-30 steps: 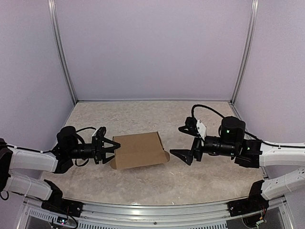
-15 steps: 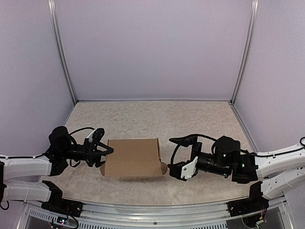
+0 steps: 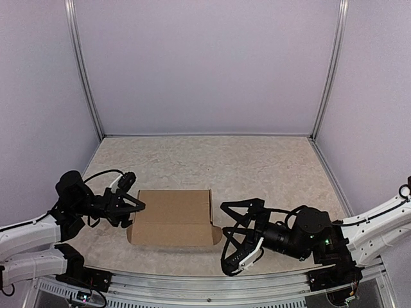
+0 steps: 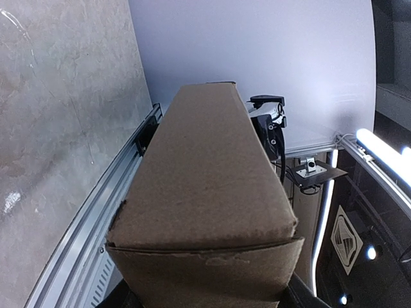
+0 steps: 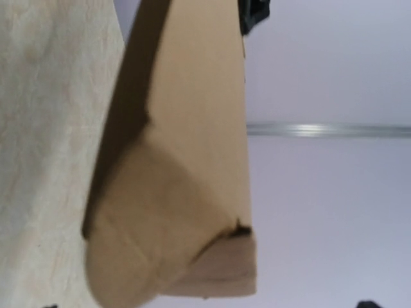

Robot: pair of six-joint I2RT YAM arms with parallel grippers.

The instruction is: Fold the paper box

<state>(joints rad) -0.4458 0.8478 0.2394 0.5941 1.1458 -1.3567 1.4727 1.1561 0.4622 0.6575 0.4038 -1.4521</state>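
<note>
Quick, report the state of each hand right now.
Left hand: closed on the left end of the paper box.
Right hand: wide open, holding nothing, at the box's right end.

Beige marbled surface (image 3: 257,160) spread wide, grey veining all across. Plain lilac back wall (image 3: 205,64) behind, same pale panels to left and right. Two aluminium posts upright in the far corners: left post (image 3: 84,70), right post (image 3: 329,70). Curved metal rail (image 3: 205,281) along the near edge. Over in the left wrist view, bright light strip (image 4: 385,157) glowing against a dark background.
</note>
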